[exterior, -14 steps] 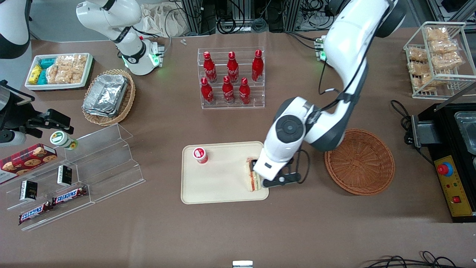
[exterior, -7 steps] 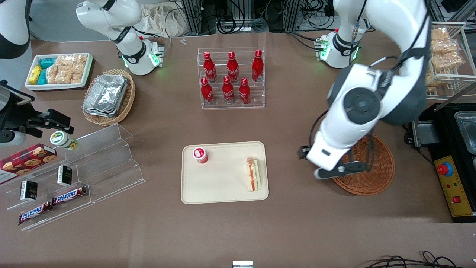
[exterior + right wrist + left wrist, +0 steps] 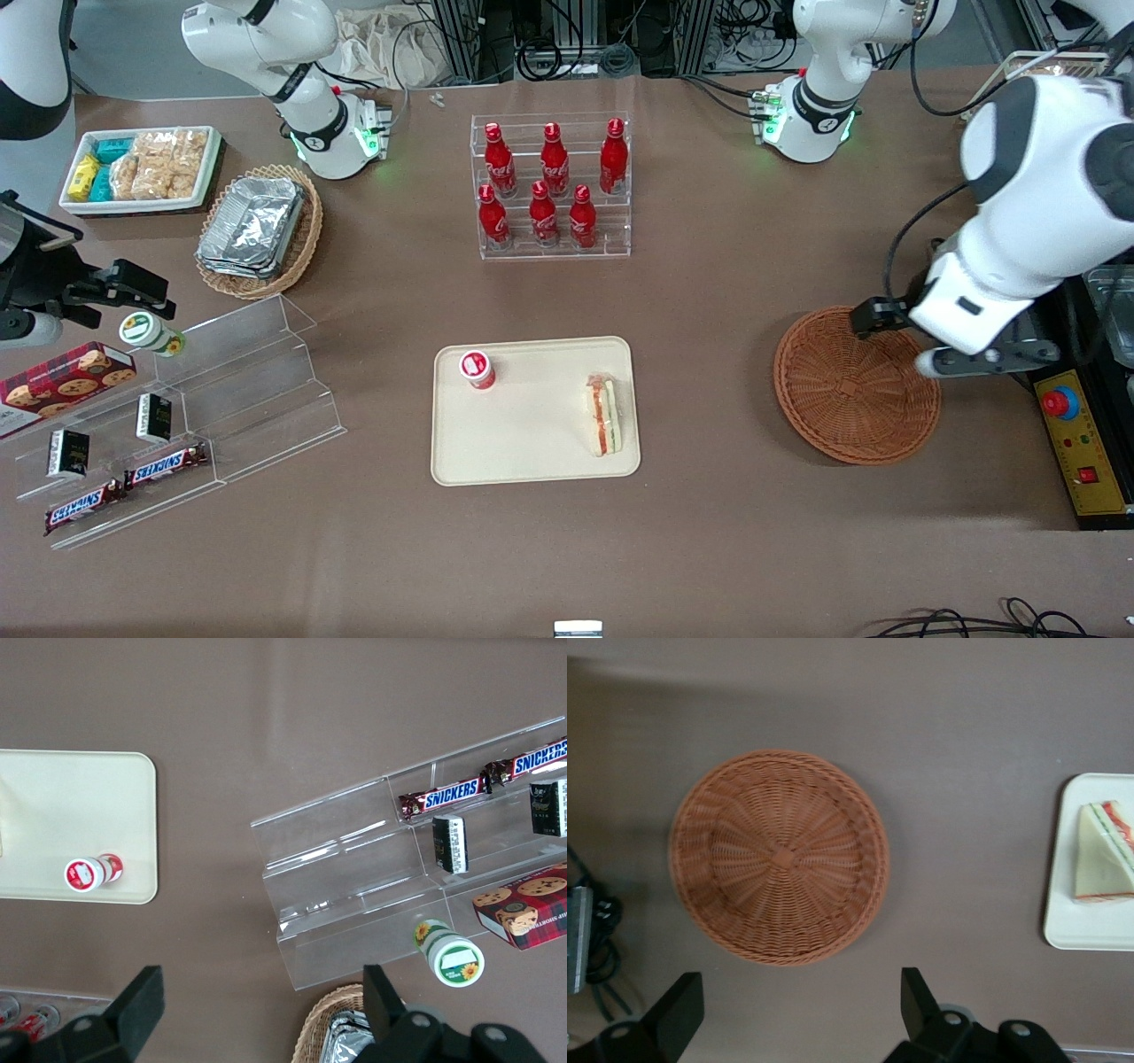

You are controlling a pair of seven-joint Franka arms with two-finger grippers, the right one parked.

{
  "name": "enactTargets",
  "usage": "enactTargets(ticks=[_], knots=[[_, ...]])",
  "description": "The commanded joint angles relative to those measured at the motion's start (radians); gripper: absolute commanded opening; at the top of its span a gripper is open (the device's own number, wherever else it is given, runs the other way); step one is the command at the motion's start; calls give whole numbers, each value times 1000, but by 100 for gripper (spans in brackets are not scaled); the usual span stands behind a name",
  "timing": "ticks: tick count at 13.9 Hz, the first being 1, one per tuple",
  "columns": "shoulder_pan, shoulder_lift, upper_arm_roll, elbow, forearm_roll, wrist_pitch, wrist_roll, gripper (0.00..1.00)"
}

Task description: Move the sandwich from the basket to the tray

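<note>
Now I see the sandwich [image 3: 603,415] on the tray [image 3: 532,443], white wedge, red-green filling edge up. Pincer [image 3: 799,1014] wide, holding nothing, over the basket [image 3: 855,385].

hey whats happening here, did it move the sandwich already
Yes. The sandwich lies on the cream tray, near the edge closest to the basket, with a small red-capped cup on the same tray. The round wicker basket holds nothing. The left arm's gripper hangs above the basket's edge toward the working arm's end of the table, fingers open, holding nothing.
</note>
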Motion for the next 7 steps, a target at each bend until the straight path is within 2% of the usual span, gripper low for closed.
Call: enactTargets(ticks=[1, 3, 7], knots=[[69, -58, -8, -34, -22, -37, 78, 99], [118, -60, -8, -30, -52, -55, 168, 99], [161, -57, -7, -25, -54, -55, 224, 99]])
